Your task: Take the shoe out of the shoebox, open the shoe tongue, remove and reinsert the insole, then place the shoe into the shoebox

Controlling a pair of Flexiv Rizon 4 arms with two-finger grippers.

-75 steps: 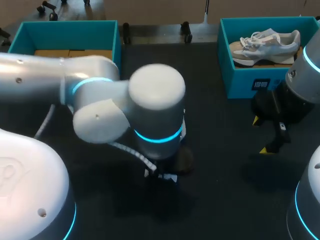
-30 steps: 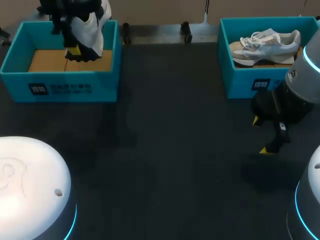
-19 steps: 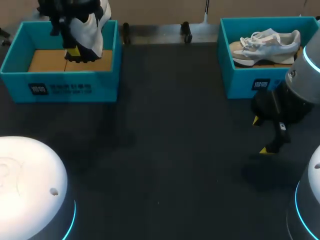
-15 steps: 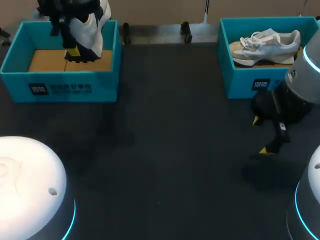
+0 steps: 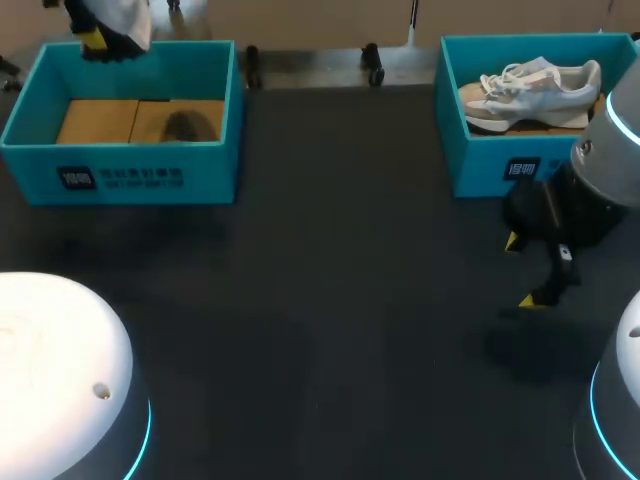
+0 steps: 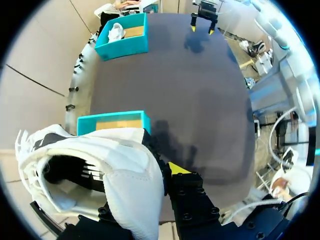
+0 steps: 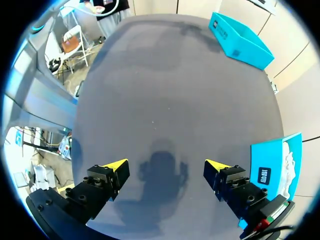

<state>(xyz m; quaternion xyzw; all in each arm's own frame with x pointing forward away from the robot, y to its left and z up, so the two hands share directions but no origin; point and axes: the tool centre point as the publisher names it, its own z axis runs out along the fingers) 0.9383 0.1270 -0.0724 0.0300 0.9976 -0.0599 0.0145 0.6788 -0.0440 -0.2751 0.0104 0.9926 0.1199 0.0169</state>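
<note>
Evidently the step: placing the shoe (image 6: 117,172) into the shoebox (image 5: 130,150) looked under way; only lowering it in and letting go remained.
Next move: it called for lowering the shoe into the empty shoebox.
Right tool: nearest, it hung low over the desk, fingers wide apart, empty.
Shoebox: farther off, teal, it showed only its cardboard floor.
Left tool (image 5: 98,38): it was clamped on the shoe.
Shoe: farthest, white, padded and laced, it was held aloft, clear above the shoebox.

Head view overhead from behind, wrist fisheyes looking down, all sharing table (image 5: 340,300) and right shoebox (image 5: 480,168)
</note>
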